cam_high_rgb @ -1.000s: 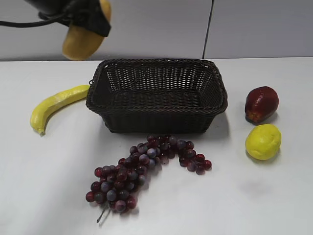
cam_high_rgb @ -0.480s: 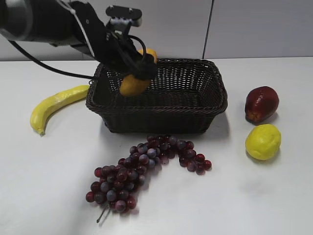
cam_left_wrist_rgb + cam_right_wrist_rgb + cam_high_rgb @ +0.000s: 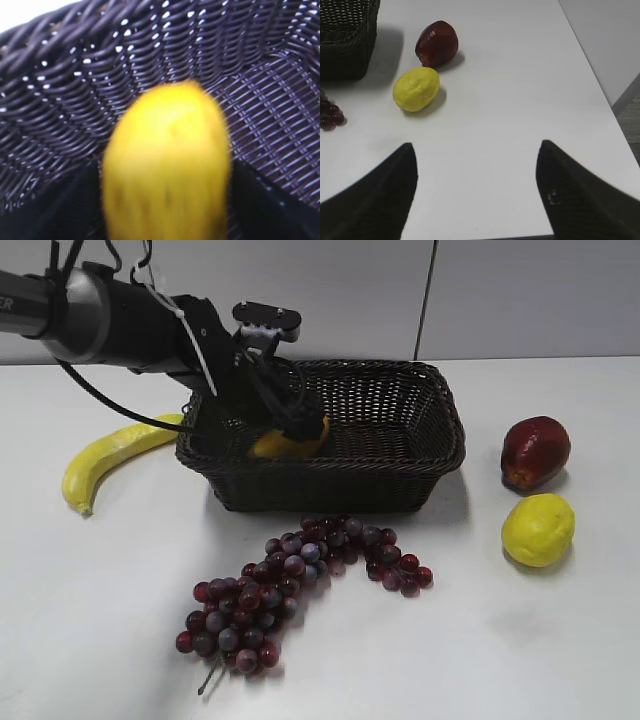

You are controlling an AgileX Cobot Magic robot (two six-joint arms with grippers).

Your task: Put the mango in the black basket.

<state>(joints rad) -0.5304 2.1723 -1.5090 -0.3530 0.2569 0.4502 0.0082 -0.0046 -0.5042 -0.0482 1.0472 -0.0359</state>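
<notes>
The orange-yellow mango [image 3: 283, 444] is down inside the black basket [image 3: 400, 455], near its left end, low against the woven floor. My left gripper [image 3: 300, 432] is inside the basket and shut on the mango. In the left wrist view the mango [image 3: 167, 165] fills the middle, blurred, between the dark jaws, with the basket's woven wall [image 3: 75, 85] behind it. My right gripper [image 3: 476, 150] is open and empty above bare table; it is out of the exterior view.
A yellow banana [image 3: 110, 455] lies left of the basket. A bunch of purple grapes [image 3: 290, 585] lies in front of it. A red fruit [image 3: 534, 451] and a yellow lemon [image 3: 538, 529] sit to the right, also in the right wrist view [image 3: 437, 43] [image 3: 416, 89].
My left arm has come down from high at the back left, carrying the mango over the basket's rim and lowering it to the basket floor. The right gripper shows no earlier view.
</notes>
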